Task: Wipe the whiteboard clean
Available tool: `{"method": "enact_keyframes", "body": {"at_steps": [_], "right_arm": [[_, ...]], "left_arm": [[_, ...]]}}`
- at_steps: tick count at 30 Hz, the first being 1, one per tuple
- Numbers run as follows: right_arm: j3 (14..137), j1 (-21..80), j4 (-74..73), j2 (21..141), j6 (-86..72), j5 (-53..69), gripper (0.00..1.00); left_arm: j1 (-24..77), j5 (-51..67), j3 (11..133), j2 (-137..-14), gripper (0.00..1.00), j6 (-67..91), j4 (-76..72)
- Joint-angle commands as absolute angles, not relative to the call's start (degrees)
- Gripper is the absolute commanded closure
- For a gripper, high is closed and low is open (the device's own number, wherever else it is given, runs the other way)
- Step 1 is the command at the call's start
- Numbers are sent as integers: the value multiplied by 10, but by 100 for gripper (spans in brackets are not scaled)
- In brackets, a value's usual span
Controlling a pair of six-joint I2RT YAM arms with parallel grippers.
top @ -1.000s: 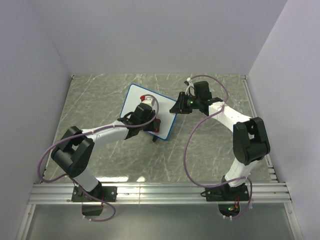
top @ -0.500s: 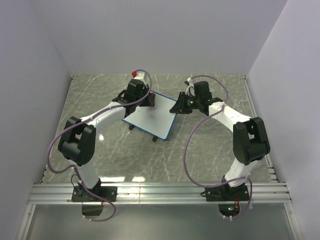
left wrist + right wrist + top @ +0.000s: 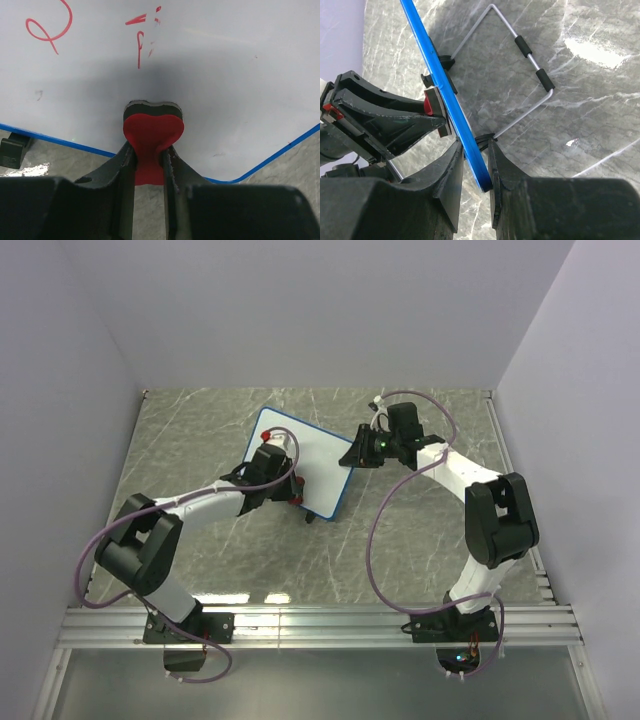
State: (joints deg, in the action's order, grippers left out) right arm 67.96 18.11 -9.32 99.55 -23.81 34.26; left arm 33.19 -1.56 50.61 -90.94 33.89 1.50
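The whiteboard (image 3: 315,455) stands tilted on the table, white with a blue frame. In the left wrist view its face (image 3: 240,75) bears red scribbles (image 3: 49,29) at the upper left. My left gripper (image 3: 293,495) is shut on the red eraser (image 3: 152,134), which presses on the board near its lower edge and a rounded corner. My right gripper (image 3: 352,458) is shut on the board's right edge; the blue frame (image 3: 470,135) sits between its fingers (image 3: 474,150). The left gripper and the eraser (image 3: 427,102) also show there, on the board's other side.
The board's wire stand (image 3: 532,62) with black sleeves rests on the grey marbled table (image 3: 200,430) behind it. A black foot (image 3: 12,151) shows under the board's lower edge. White walls close in the table on three sides.
The left gripper swept the eraser from the board's near edge up to its far edge and back down to the near edge. The right gripper and the board have stayed put.
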Motion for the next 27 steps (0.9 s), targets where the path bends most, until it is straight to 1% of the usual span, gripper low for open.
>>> {"method": "enact_keyframes", "body": {"at_steps": [1,8,11,13,15,18,23,27], "right_arm": [[691,175,-124,1018,-203,270,100],[679,175,-126,1005,-200,269,100],[671,176,-127,998,-197,265,100],[666,175,-127,994,-194,263,100],[664,175,-127,991,-193,261,100],[665,175,-128,992,-192,259,100],[672,175,-127,1003,-194,263,100],[677,174,-123,1011,-198,267,100]], "left_arm": [[316,-25,554,-913,100,324,25],[236,-17,753,-1003,100,274,76],[215,-11,798,-1038,100,264,91],[210,-4,803,-1050,100,265,95],[211,7,781,-1044,100,276,87],[221,25,703,-1008,100,306,55],[281,18,561,-954,100,338,13],[294,22,498,-919,100,379,-17]]}}
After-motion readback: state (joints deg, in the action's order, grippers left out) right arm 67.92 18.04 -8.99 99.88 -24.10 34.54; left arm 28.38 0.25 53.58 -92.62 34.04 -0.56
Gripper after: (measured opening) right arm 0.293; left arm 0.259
